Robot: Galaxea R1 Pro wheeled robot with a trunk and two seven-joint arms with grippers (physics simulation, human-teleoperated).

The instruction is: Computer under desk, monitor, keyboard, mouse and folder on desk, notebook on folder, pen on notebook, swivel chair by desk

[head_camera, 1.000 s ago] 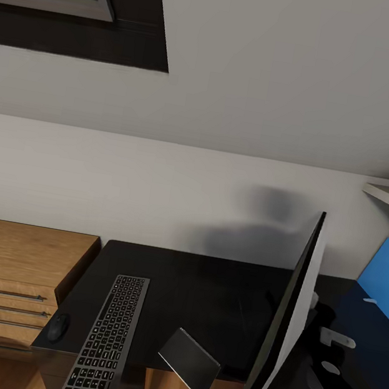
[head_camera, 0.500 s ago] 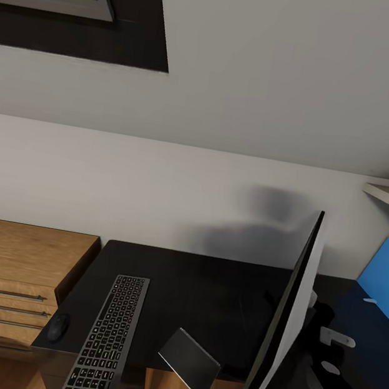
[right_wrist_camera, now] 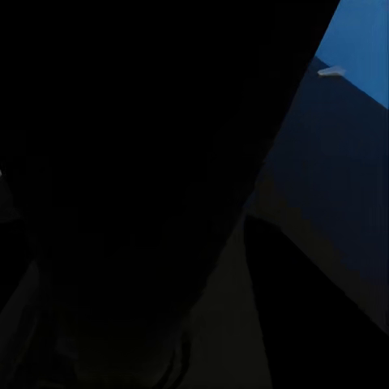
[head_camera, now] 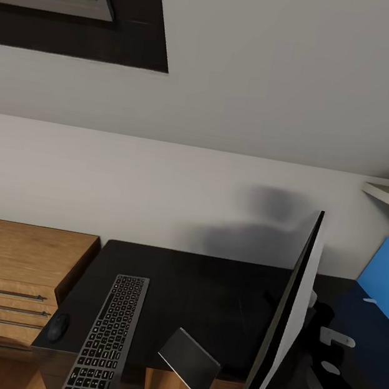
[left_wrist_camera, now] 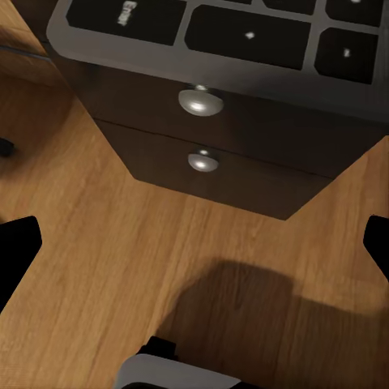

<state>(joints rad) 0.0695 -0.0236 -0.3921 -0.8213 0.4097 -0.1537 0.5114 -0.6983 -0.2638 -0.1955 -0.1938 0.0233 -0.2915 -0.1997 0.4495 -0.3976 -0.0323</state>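
Still, the monitor point(head_camera: 284, 336) stays put beside the keyboard point(head_camera: 108, 338).

We see open black tabletop point(head_camera: 204, 285) between the slim black-keyed keyboard point(head_camera: 106, 338) and the tall edge-on black-fronted monitor point(head_camera: 281, 336). A tilted dark grey flat notebook point(head_camera: 190, 362) blocks its near edge.

The keyboard point(head_camera: 104, 341) and monitor point(head_camera: 278, 335) are running off the head view's near edge; a dark surface is blocking most of the right wrist view.
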